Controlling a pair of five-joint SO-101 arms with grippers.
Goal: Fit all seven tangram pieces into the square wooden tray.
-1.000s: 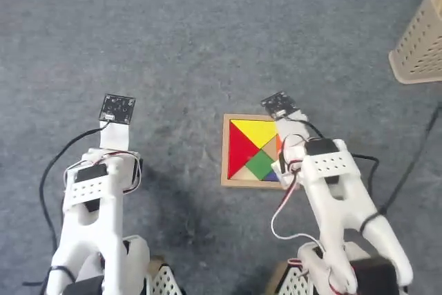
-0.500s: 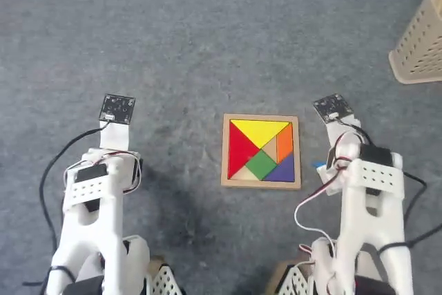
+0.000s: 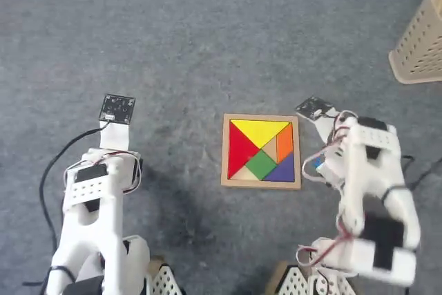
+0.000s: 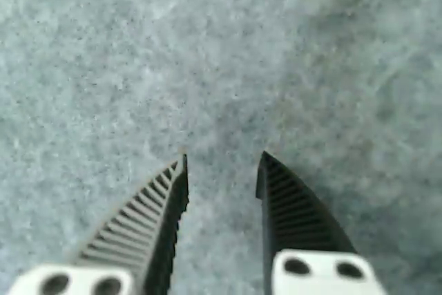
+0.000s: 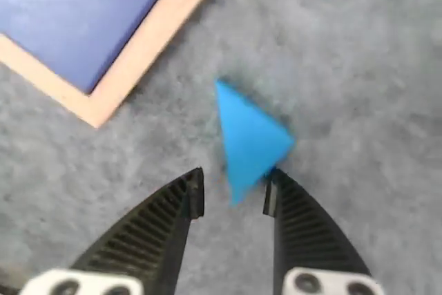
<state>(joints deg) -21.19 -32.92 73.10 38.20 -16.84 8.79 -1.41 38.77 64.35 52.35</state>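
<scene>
One square wooden tray [image 3: 261,183] lay a little right of centre in the high view, flat on the desk [image 3: 207,53], which was covered in a grey, felt-like nap. Five coloured pieces sat inside its pale raised rim. There was one large yellow triangle [image 3: 260,131] along the upper edge and one large red triangle [image 3: 239,148] along the left. One small green square [image 3: 261,164] stood on its corner near the middle, and one orange parallelogram [image 3: 285,142] lay along the right. One dark blue triangle [image 3: 284,171] filled the lower right corner. Two tan triangular patches also showed, one at the centre and one at the lower left; whether these were pieces or bare tray floor could not be told.

One light blue triangle [image 5: 252,139], flat and smooth-faced, lay on the felt just outside the tray's lower right corner.

Two white arms rose from the lower edge of the frame. The right gripper [image 5: 233,177] stood over the light blue triangle with its black ribbed jaws spread. The piece's narrow end lay between the tips, with one tip just beside its edge. The left gripper [image 4: 223,160], at the lower left well apart from the tray, held its jaws spread over bare felt.

One beige perforated basket [image 3: 418,39] stood at the upper right edge.
</scene>
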